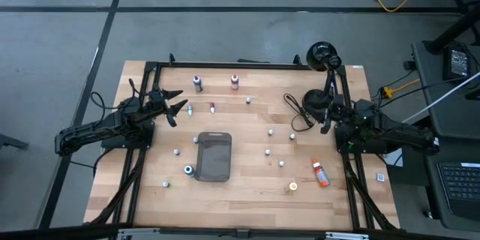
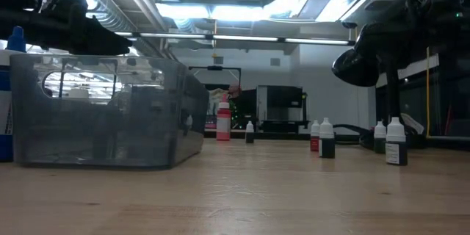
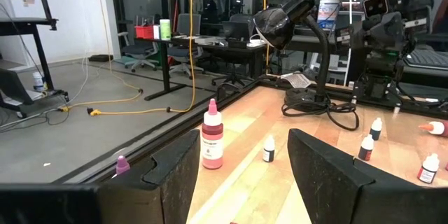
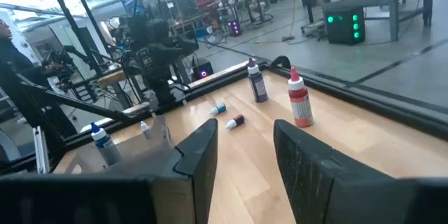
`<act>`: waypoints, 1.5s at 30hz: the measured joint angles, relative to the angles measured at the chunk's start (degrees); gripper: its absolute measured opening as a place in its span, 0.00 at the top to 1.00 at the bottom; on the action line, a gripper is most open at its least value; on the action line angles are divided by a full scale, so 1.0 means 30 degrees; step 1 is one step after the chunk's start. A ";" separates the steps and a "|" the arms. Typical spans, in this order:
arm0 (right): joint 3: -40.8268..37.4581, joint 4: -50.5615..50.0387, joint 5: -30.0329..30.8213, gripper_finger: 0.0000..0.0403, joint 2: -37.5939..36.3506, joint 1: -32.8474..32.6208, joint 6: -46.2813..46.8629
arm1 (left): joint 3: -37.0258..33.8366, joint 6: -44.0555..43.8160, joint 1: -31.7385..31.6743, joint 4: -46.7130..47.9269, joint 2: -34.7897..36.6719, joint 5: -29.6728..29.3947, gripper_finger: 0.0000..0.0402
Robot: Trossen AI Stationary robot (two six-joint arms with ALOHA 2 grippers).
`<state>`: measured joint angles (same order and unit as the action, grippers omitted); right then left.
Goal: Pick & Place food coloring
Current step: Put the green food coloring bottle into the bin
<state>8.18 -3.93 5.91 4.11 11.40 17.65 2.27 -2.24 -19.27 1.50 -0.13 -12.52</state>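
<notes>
Several small food coloring bottles stand or lie scattered on the wooden table. A purple one (image 1: 197, 83) and a red one (image 1: 235, 82) stand near the far edge, and an orange one (image 1: 320, 172) lies at the near right. The dark grey tray (image 1: 214, 157) rests flat at the middle. My left gripper (image 1: 178, 103) hovers open over the table's left side, pointing level toward the right; the red bottle (image 3: 212, 136) stands ahead of it. My right gripper (image 4: 245, 161) is open at the right side, by the lamp's base, and points left. Neither holds anything.
A black desk lamp (image 1: 322, 56) with its base and cable (image 1: 304, 112) stands at the far right, close to my right arm. In the low view the tray's wall (image 2: 103, 110) fills the left. A black frame rail (image 1: 225, 65) runs along the far edge.
</notes>
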 joint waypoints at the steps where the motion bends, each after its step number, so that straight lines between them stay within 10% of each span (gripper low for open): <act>1: 0.0362 -0.0157 0.0000 0.64 0.0223 0.0000 0.0006 | -0.0003 0.0000 0.0002 0.0000 0.0000 0.0002 0.47; 26: 1.6051 -1.3197 0.0011 0.64 1.2906 -0.0007 -0.0295 | 0.0003 0.0000 -0.0005 0.0000 0.0003 -0.0004 0.47; 45: 1.8084 -1.5888 -0.0886 0.34 1.7626 -0.2170 0.0047 | -0.0003 0.0000 0.0002 0.0000 -0.0005 -0.0005 0.47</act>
<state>62.43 -51.59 3.25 56.99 4.89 17.79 2.26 -2.24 -19.27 1.50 -0.14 -12.53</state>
